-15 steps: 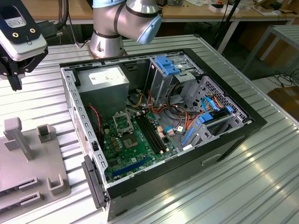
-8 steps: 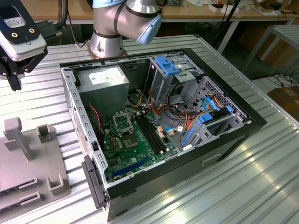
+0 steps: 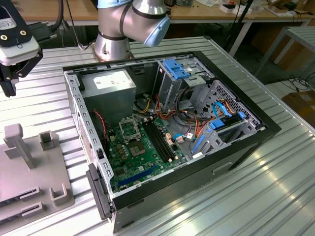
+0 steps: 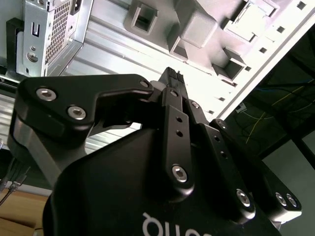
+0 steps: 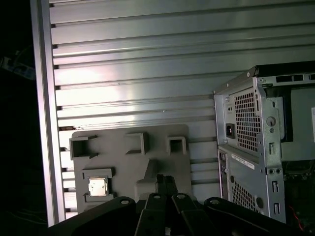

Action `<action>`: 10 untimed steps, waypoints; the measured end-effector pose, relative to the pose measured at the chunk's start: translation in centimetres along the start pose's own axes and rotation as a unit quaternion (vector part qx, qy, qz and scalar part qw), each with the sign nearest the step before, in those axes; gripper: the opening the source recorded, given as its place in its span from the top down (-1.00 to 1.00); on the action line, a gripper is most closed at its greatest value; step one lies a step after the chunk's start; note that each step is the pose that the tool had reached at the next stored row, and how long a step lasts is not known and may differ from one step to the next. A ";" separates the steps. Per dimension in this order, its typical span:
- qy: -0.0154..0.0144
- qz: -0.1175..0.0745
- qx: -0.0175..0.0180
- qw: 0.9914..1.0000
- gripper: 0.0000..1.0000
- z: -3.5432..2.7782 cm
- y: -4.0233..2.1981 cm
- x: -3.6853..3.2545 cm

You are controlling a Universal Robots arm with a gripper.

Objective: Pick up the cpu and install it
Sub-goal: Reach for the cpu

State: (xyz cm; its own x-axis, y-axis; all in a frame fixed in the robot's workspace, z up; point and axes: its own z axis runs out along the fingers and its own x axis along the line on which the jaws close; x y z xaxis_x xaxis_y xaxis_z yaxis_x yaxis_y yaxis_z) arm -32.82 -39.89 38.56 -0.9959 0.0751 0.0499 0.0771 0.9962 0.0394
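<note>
- The arm's black two-fingered gripper [image 5: 164, 182] is hanging above the flat grey plastic fixture plate with raised pockets [image 5: 133, 164], its fingers pressed together and pinching nothing.
- The cpu, a small flat square chip with a silvery-grey metal top [image 5: 98, 187], is sitting in a shallow square recess near one corner of that plate. It is off to the side of the fingertips and apart from them.
- The plate is resting on the ribbed aluminium table [image 5: 147, 98], near the open black desktop computer case [image 3: 246, 147].
- Risk at the chip: with the fingers together, a descent would be pressing on the metal lid rather than straddling it. The chip is thin and sunk in its recess, so it is likely offering little edge to grip, and a shallow or off-centre pinch could be tilting or dropping it.
- Risk at the case: the dark metal-framed square socket [image 3: 129, 129] is lying on the green motherboard [image 3: 133, 162], low inside the case, with metal walls and loose coloured cables close by. A tilted or turned chip could be damaging the contacts, and the gripper could be snagging a wall or wire. Whether the socket frame is standing open cannot be told.
- The chip is lying flat, lid facing up, its edges running parallel to the plate's edges. Being square, it is showing no long axis, and no corner mark is readable.
</note>
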 end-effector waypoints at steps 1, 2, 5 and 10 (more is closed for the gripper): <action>0.000 0.000 0.000 1.000 0.79 0.01 -0.02 0.14; 0.000 0.000 0.000 1.000 0.79 0.03 -0.04 0.24; -0.001 0.000 0.000 1.000 0.79 0.07 -0.14 0.53; -0.005 -0.002 0.000 1.000 0.79 0.16 -0.26 1.75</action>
State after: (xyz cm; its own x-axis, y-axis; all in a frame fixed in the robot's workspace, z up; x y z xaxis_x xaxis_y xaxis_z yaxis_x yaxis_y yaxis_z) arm -34.59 -40.00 38.47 -0.9966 0.0721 0.0393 0.0737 0.9965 0.0406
